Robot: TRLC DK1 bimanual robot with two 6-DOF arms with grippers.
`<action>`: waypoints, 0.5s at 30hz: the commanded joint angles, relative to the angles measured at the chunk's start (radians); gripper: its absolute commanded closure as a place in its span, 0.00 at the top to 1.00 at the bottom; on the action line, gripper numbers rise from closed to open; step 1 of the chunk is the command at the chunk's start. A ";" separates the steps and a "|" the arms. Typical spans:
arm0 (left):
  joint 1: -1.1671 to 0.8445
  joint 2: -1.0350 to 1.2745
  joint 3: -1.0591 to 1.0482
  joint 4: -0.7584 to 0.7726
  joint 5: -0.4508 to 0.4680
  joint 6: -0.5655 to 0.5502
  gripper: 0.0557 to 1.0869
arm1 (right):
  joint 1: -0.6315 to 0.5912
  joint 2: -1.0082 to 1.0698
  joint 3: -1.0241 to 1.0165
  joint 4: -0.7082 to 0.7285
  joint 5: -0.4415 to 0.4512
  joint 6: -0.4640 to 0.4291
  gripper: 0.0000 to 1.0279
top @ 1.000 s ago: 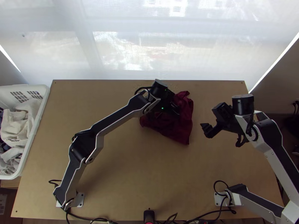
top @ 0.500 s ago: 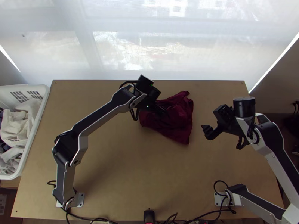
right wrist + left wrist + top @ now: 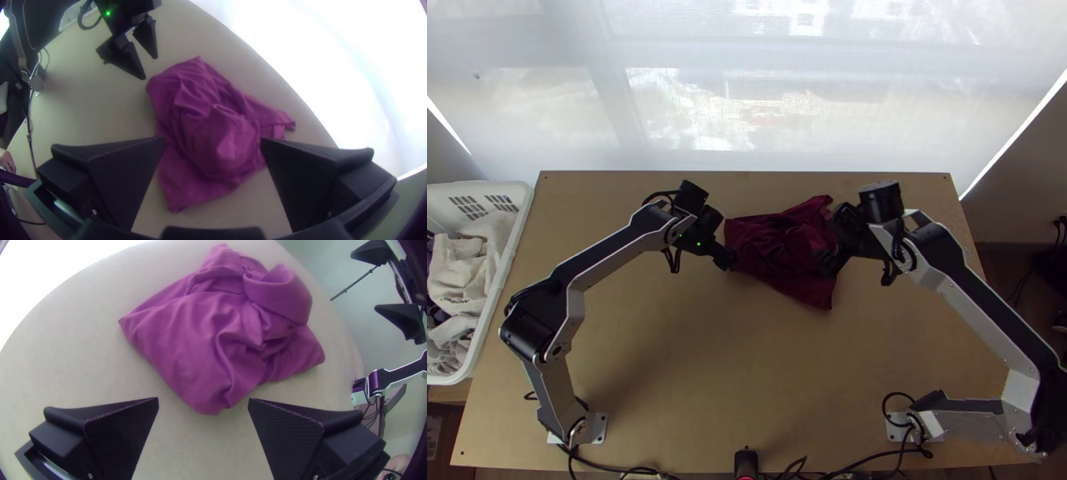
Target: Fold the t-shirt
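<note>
The t-shirt (image 3: pixel 779 248) lies on the wooden table (image 3: pixel 691 344), toward the window side and a little right of the middle, loosely bunched rather than laid flat. In the top view it is a dark wine red and roughly four-sided, with one corner pointing to the far edge and another to the near edge. The cloth looks soft and thin, the creases running in several directions. The left wrist view shows a fairly smooth panel (image 3: pixel 178 338) tapering to a point, beside deep, curving wrinkles and a thick, rolled-over fold (image 3: pixel 284 293). In the right wrist view a rounded lump (image 3: pixel 227 142) puffs up near the middle, a narrow tail of cloth (image 3: pixel 282 120) sticks out on the window side, and the corner toward the table's near edge (image 3: pixel 178 204) lies flatter. Sleeves and collar cannot be told apart in the folds. The left gripper (image 3: pixel 727 258) is at the shirt's left side, its fingers wide apart and holding nothing. The right gripper (image 3: pixel 829 236) is over the shirt's right part, its fingers likewise spread, with no cloth pinched.
</note>
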 commanded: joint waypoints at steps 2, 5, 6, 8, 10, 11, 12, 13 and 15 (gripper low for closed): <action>0.000 0.064 -0.009 0.036 -0.029 -0.015 0.95 | 0.150 0.283 0.166 0.085 -0.037 0.002 0.96; -0.001 0.095 0.018 0.034 -0.045 -0.017 0.95 | 0.160 0.364 0.166 0.121 -0.062 0.000 0.96; -0.001 0.101 0.024 0.033 -0.045 -0.017 0.95 | 0.154 0.389 0.162 0.122 -0.069 -0.001 0.96; 0.000 0.112 0.034 0.026 -0.051 -0.017 0.95 | 0.126 0.427 0.150 0.124 -0.094 -0.010 0.96; 0.003 0.113 0.034 0.025 -0.053 -0.011 0.95 | 0.078 0.446 0.127 0.144 -0.102 -0.029 0.96; 0.005 0.112 0.034 0.023 -0.054 -0.009 0.95 | 0.049 0.450 0.118 0.148 -0.105 -0.040 0.96; 0.006 0.112 0.034 0.020 -0.054 -0.009 0.95 | 0.017 0.450 0.110 0.148 -0.112 -0.049 0.96; 0.008 0.112 0.034 0.016 -0.054 -0.007 0.95 | -0.017 0.450 0.104 0.148 -0.119 -0.052 0.96; 0.011 0.108 0.034 0.011 -0.054 -0.006 0.95 | -0.084 0.433 0.089 0.148 -0.129 -0.066 0.96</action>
